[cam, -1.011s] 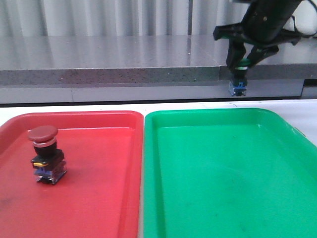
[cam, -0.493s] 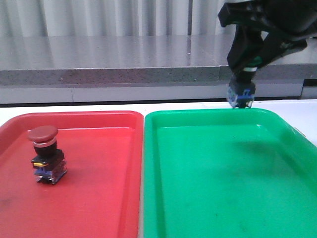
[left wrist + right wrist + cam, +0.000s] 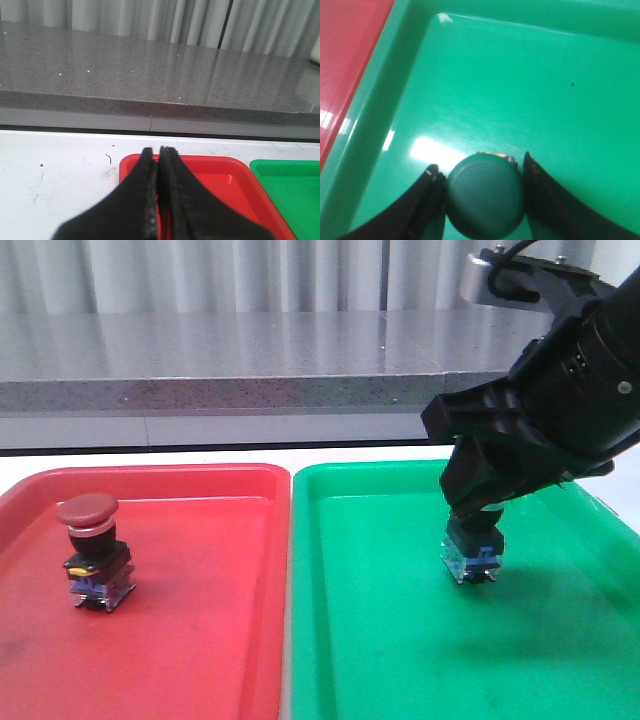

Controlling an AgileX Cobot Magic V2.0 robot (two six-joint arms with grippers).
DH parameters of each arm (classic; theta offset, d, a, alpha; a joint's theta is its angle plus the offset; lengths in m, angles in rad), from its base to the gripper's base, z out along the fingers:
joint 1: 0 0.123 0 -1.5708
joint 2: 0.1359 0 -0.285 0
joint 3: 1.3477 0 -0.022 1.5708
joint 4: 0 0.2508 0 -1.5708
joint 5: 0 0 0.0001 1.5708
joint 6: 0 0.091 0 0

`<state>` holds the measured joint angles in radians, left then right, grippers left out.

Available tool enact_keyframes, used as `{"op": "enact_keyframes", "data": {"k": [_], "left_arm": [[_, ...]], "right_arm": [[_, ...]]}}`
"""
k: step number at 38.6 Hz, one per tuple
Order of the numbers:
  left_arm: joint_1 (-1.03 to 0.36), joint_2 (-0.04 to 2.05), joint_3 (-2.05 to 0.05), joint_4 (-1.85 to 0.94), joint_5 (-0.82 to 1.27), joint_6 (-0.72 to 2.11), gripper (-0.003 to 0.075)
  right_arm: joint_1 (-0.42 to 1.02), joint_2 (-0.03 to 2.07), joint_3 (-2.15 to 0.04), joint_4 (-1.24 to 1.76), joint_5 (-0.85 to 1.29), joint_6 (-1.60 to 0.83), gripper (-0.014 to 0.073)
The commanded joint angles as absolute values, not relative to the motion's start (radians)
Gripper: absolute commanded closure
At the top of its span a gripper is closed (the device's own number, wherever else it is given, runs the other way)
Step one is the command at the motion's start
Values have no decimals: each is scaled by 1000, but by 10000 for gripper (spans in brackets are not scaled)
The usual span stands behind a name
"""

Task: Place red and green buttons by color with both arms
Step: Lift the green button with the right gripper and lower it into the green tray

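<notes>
The red button (image 3: 90, 555) stands upright on the left part of the red tray (image 3: 200, 640), with no gripper near it. In the green tray (image 3: 400, 640), the green button's black-and-blue base (image 3: 473, 552) shows at the floor, whether touching I cannot tell; its cap is hidden in the front view. My right gripper (image 3: 478, 508) reaches down onto it. The right wrist view shows the green cap (image 3: 485, 197) between the two fingers of the right gripper (image 3: 481, 165), which is shut on it. My left gripper (image 3: 159, 150) is shut and empty, near a corner of the red tray (image 3: 215, 175).
The two trays lie side by side on a white table (image 3: 55, 170). A grey stone ledge (image 3: 220, 370) runs along the back. A corner of the green tray (image 3: 292, 185) shows in the left wrist view. My right arm's bulk (image 3: 580, 370) hangs over the green tray's right side.
My right gripper has come down and nearer with the green button, from above the green tray's far rim to low inside the tray. The red button has not moved.
</notes>
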<state>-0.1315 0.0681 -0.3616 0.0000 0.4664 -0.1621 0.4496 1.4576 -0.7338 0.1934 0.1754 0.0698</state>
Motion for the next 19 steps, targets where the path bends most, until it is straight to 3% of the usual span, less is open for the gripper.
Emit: {"op": "enact_keyframes", "data": {"k": [1, 6, 14, 19], "left_arm": [[-127, 80, -386, -7, 385, -166, 740], [-127, 80, -386, -7, 385, -166, 740], [-127, 80, -386, -7, 385, -166, 740], [-127, 80, -386, -7, 385, -166, 740]], "right_arm": [[451, 1452, -756, 183, 112, 68, 326], [451, 1455, -756, 184, 126, 69, 271], [451, 1443, -756, 184, 133, 69, 35], [451, 1375, -774, 184, 135, 69, 15]]}}
